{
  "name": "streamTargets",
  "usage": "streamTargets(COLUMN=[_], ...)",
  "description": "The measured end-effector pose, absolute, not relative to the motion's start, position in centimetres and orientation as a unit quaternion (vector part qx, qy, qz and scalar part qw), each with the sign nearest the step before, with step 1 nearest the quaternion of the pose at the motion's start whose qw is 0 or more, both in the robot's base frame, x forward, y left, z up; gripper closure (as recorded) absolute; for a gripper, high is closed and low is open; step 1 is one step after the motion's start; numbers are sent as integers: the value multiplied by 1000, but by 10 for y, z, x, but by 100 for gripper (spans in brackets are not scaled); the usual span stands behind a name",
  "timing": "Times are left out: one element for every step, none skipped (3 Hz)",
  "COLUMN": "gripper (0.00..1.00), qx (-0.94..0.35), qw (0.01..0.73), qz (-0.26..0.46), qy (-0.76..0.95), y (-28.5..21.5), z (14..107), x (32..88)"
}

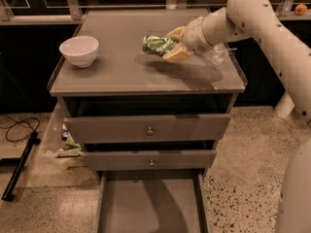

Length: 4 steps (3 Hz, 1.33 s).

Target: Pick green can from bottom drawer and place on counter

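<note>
The green can (pixel 157 45) lies on its side in my gripper (pixel 171 44), held just above the middle of the counter (pixel 121 69). The two tan fingers (pixel 177 55) are shut on the can's right end, one above it and one below. The white arm reaches in from the upper right. The bottom drawer (pixel 150 205) is pulled out at the bottom of the view, and nothing shows on its flat grey floor.
A white bowl (pixel 79 50) stands on the counter's left side. A clear plastic bottle (pixel 217 53) lies on the counter behind the arm at the right. Two upper knobbed drawers (pixel 148 130) are partly open. Cables and clutter lie on the floor at left.
</note>
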<state>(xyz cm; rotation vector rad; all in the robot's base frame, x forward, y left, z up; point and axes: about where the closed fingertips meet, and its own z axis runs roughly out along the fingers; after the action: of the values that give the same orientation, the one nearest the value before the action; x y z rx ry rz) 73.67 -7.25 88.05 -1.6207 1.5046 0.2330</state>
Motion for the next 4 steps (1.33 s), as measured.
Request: streamTargets(gripper=[100, 100, 81, 57], qx=[-644, -643, -643, -643], qw=[434, 429, 429, 429], qz=[105, 121, 121, 121], qy=[621, 623, 623, 623], y=[-67, -61, -61, -61], z=[868, 861, 861, 861], x=[744, 747, 747, 747])
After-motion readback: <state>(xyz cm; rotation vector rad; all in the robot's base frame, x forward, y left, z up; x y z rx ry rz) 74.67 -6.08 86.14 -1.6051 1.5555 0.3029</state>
